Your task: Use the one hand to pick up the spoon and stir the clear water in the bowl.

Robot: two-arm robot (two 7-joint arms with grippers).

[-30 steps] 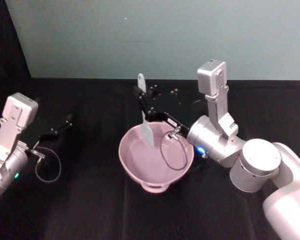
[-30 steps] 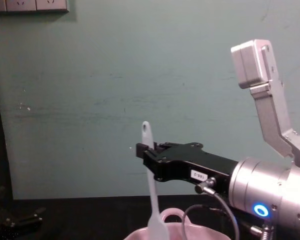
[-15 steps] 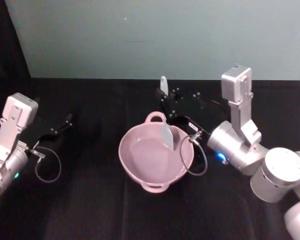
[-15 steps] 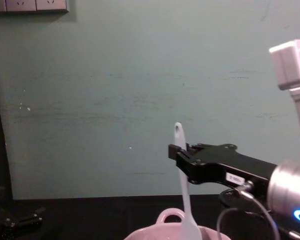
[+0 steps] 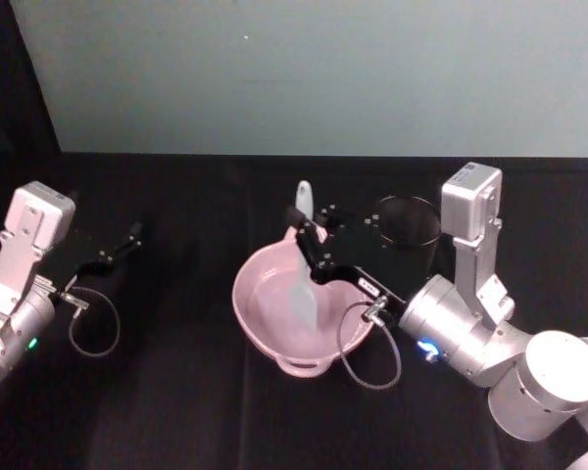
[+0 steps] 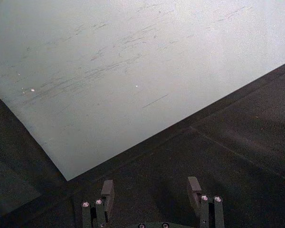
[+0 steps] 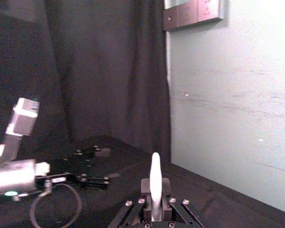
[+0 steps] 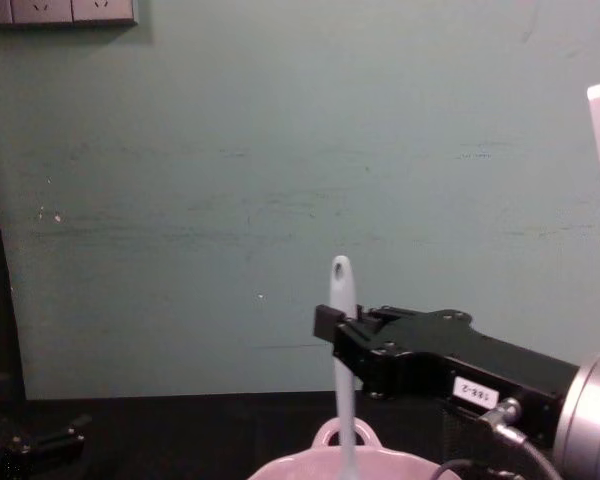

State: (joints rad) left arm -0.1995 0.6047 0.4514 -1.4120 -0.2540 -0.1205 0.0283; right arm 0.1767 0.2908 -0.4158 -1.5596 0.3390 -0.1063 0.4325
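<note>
Right hand (image 5: 310,238): grasping upright spoon (image 5: 303,289), blade in bowl (image 5: 263,311), table centre. Left hand (image 5: 125,245): released, table's left edge.

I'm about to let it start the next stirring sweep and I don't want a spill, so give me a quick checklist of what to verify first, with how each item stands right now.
1. Grip: the right gripper is shut on the handle of the spoon, and the spoon stands upright: ok.
2. Blade inside the rim of the bowl, seen from the head view: ok.
3. Blade reaching the water: cannot tell.
4. Gap between the right arm and the black mesh cup just behind it: cannot tell.
5. Left gripper parked at the far left, open, away from the bowl: ok.
</note>
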